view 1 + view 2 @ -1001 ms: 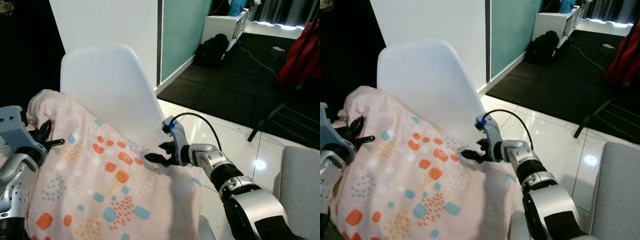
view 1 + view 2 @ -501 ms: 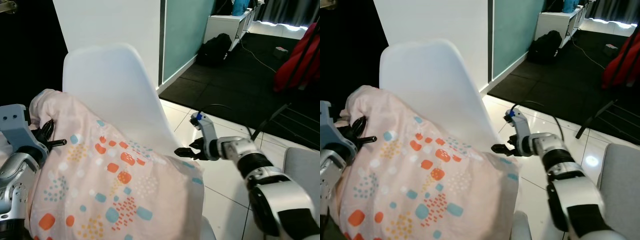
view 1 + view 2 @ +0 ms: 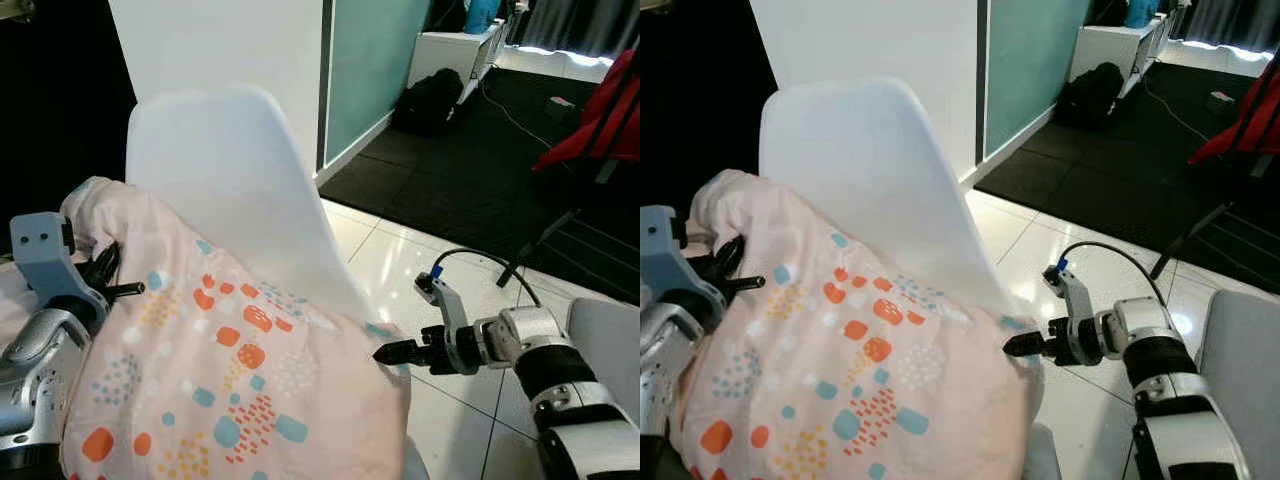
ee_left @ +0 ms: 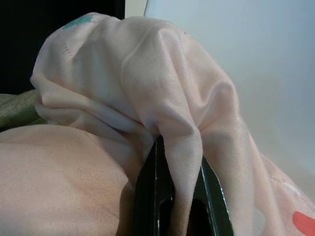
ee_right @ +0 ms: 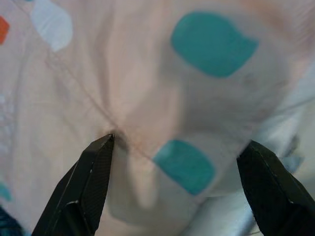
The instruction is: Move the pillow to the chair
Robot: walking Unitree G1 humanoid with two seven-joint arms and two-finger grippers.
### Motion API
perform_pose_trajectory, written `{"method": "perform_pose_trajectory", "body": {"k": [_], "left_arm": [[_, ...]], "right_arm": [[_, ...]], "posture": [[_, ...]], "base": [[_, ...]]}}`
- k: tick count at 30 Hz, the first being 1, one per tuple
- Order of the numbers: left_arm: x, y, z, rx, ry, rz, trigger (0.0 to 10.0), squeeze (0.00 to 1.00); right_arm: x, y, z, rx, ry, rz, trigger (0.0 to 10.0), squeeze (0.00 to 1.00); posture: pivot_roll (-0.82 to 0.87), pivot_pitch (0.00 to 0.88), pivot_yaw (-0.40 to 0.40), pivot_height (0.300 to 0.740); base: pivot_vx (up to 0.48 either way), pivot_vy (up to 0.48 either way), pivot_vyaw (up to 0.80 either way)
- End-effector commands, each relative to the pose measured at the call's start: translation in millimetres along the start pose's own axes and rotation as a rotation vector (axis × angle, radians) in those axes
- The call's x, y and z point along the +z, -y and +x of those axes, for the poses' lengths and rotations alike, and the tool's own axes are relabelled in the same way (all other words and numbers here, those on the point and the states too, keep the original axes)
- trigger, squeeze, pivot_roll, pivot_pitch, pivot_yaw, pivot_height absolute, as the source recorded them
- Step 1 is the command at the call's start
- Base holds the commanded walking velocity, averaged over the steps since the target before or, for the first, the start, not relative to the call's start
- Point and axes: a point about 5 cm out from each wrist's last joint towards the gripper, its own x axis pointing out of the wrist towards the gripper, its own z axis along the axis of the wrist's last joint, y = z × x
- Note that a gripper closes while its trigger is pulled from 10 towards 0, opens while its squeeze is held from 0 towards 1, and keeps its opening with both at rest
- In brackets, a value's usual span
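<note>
White shell chair [image 3: 215, 170] dominates the middle of the scene, backrest upright, standing on glossy pale floor tiles [image 3: 420, 255] in front of a white wall panel [image 3: 220, 45] with a teal panel [image 3: 365, 55] beside it. Pink pillow [image 3: 230, 370], printed with orange, teal and white dots, lies across the chair's seat and leans against the lower backrest; its upper left corner rises in a bunched fold near the backrest's left edge. Beyond the tiles, dark floor mat [image 3: 470, 160], a black bag [image 3: 425, 100] against a low white cabinet [image 3: 450, 45], and red fabric [image 3: 600, 125] hanging at far right. Grey upholstered edge [image 3: 605, 335] at lower right. Left gripper [image 3: 108, 280] sits at the pillow's upper left corner; left wrist view shows the pink fabric pinched between its two black fingers [image 4: 150, 196], which are drawn close together around a fold of cloth. Right gripper [image 3: 392, 353] is at the pillow's right corner, over the tiles, fingertips just at the fabric edge; right wrist view shows its fingers [image 5: 83, 187] spread wide with the dotted cloth lying between and just beyond them, one tip touching a crease, nothing clamped.
</note>
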Motion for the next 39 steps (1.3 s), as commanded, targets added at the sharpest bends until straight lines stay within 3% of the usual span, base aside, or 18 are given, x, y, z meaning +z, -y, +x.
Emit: {"method": "perform_pose_trajectory", "body": {"k": [1,4,16,17,18,22,30,37,39], "left_arm": [[-8,16.6,0.5,-0.072,-0.025,-0.010,10.0,0.00],[-8,21.9,2.3,-0.096,-0.032,-0.005,10.0,0.00],[-5,24.5,1.1,-0.105,-0.021,-0.002,10.0,0.00],[-5,24.1,0.9,-0.103,-0.020,-0.002,10.0,0.00],[-5,24.0,0.7,-0.102,-0.020,-0.001,10.0,0.00],[-5,24.6,0.8,-0.102,-0.020,-0.003,10.0,0.00],[-7,32.2,2.3,-0.124,-0.031,-0.006,10.0,0.00],[-8,41.6,4.1,-0.141,-0.024,-0.050,10.0,0.00],[-5,53.0,5.8,-0.161,-0.003,-0.145,10.0,0.00]], "right_arm": [[-7,-2.3,5.5,0.020,0.005,0.042,10.0,0.00],[-15,2.0,19.5,-0.045,-0.008,0.099,10.0,0.00],[-27,3.3,23.9,-0.118,-0.046,0.134,10.0,0.00],[-25,5.3,26.0,-0.131,-0.004,0.139,3.5,0.00],[-24,6.8,28.2,-0.142,0.040,0.160,0.0,0.00],[-21,7.2,31.8,-0.138,0.110,0.179,0.0,0.00],[-21,3.1,38.5,-0.139,0.108,0.201,0.0,0.00],[0,3.2,36.4,-0.157,0.290,0.191,0.0,0.00],[23,2.3,26.2,-0.186,0.456,0.170,0.0,0.00]], "posture": [[-0.12,0.085,-0.058,0.453],[-0.12,0.084,-0.059,0.453],[-0.11,0.092,-0.067,0.453],[-0.11,0.095,-0.066,0.453],[-0.11,0.095,-0.066,0.453],[-0.10,0.102,-0.063,0.453],[-0.10,0.109,-0.067,0.453],[-0.09,0.112,-0.062,0.453],[-0.08,0.114,-0.063,0.453]], "base": [[0.000,0.000,0.00],[0.000,0.000,0.00],[0.000,0.000,0.00],[0.000,0.000,0.00],[0.000,0.000,0.00],[0.000,0.000,0.00],[0.000,0.000,0.00],[0.000,0.000,0.00],[0.000,0.000,0.00]]}}
